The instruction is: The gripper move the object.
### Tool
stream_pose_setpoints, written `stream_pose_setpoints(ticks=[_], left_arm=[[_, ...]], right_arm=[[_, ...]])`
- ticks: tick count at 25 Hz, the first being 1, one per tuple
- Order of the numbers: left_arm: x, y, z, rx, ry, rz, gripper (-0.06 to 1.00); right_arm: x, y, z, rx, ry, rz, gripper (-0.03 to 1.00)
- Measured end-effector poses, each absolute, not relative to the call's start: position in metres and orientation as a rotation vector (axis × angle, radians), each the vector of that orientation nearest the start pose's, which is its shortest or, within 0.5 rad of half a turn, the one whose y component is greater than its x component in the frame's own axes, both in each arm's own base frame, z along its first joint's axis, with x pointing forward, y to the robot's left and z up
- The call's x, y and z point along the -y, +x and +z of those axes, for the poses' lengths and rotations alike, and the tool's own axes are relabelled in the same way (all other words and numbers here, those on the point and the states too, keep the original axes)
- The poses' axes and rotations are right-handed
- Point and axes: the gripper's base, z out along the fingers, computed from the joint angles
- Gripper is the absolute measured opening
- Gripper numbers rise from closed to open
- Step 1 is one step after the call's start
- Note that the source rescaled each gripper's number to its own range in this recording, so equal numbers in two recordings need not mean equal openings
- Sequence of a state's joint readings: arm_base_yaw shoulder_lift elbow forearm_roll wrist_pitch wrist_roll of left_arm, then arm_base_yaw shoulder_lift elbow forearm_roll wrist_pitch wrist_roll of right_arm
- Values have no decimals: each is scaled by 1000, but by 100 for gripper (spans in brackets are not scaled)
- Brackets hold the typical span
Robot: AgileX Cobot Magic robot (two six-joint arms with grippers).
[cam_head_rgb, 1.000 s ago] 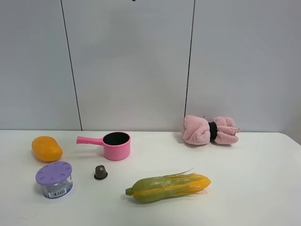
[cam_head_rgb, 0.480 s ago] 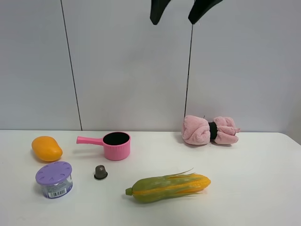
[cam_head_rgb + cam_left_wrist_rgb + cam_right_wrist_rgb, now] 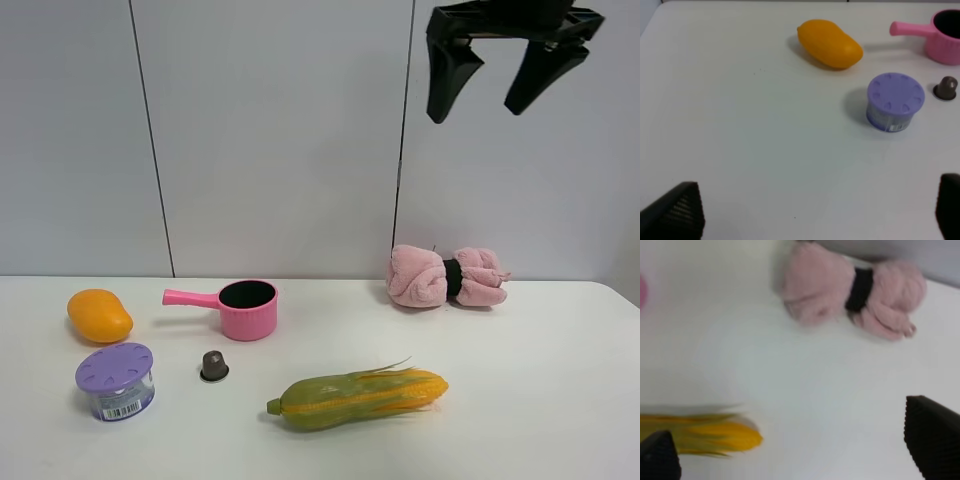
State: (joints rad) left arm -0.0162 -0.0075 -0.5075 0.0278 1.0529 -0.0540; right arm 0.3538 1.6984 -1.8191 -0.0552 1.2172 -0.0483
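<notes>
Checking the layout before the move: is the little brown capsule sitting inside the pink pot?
No, the capsule stands on the table in front of the pink pot, apart from it.

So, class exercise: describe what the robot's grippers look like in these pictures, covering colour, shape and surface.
The right gripper is matte black and blocky, with two wedge-shaped fingers tapering to blunt tips under a flat crossbar. The left gripper shows only two black fingertips with fine ribbed texture. No markings or cables are visible.
</notes>
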Motion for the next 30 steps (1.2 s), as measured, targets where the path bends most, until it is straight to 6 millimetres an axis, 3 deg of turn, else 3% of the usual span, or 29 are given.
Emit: stream_pose_setpoints(ticks=[7,12,16,19,23,27,30], left_arm=[[-2,-7,280,-2021,-40,-11,100],[-2,-7,280,-2021,-40,-11,100],[-2,-7,280,-2021,-40,-11,100],[-2,-7,280,-2021,-40,-11,100],[-2,-7,280,-2021,-40,-11,100],[-2,-7,280,-2021,-40,-11,100],[-2,-7,280,-2021,-40,-11,100]], right_arm=[[-55,314,381,-2633,-309,-26,100],[-3,272,374,-2681,-76,-72,100],[27,231,374,-2666,106,-97,100],[38,201,373,-2639,207,-99,100],[35,162,370,-2592,246,-100,100],[25,125,359,-2547,246,-71,100],[20,100,339,-2508,247,-68,100]])
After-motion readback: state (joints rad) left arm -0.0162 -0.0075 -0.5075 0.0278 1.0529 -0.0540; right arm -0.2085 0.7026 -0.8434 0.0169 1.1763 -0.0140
